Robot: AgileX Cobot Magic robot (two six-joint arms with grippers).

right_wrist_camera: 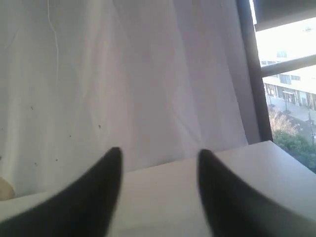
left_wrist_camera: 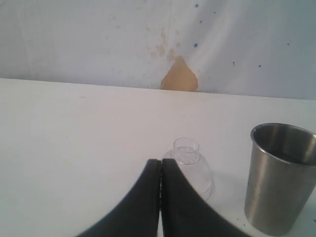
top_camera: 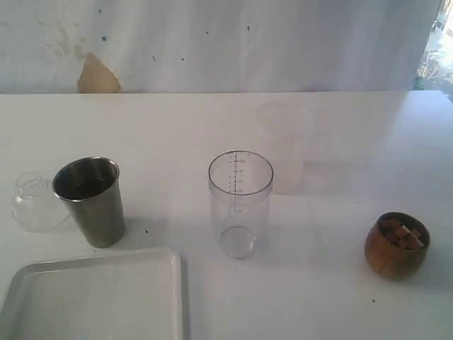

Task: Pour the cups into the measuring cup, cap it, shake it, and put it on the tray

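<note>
Standing upright at the middle of the table [top_camera: 368, 142], the measuring cup [top_camera: 240, 202] has its black scale on the far side. To its left is the tumbler [top_camera: 90, 200], also upright, its inside too dark to read. The cap [top_camera: 35, 203] rests dome-down just left of the tumbler, strainer neck up; whether the two touch cannot be told. The tray [top_camera: 92, 297] lies flat at the near left corner, just in front of the tumbler and apart from it. Well to the right of the measuring cup, near the table's right edge, is the wooden cup [top_camera: 397, 245], with brownish pieces showing inside. A frosted cup [top_camera: 283, 145] stands farther back, behind and slightly right of the measuring cup. Neither arm appears in the exterior view. The left gripper [left_wrist_camera: 160, 162] has its dark fingers pressed together with nothing between them, pointing toward the cap and the tumbler. The right gripper [right_wrist_camera: 159, 150] is spread wide and holds nothing, aimed across bare table toward a window [right_wrist_camera: 286, 74].
</note>
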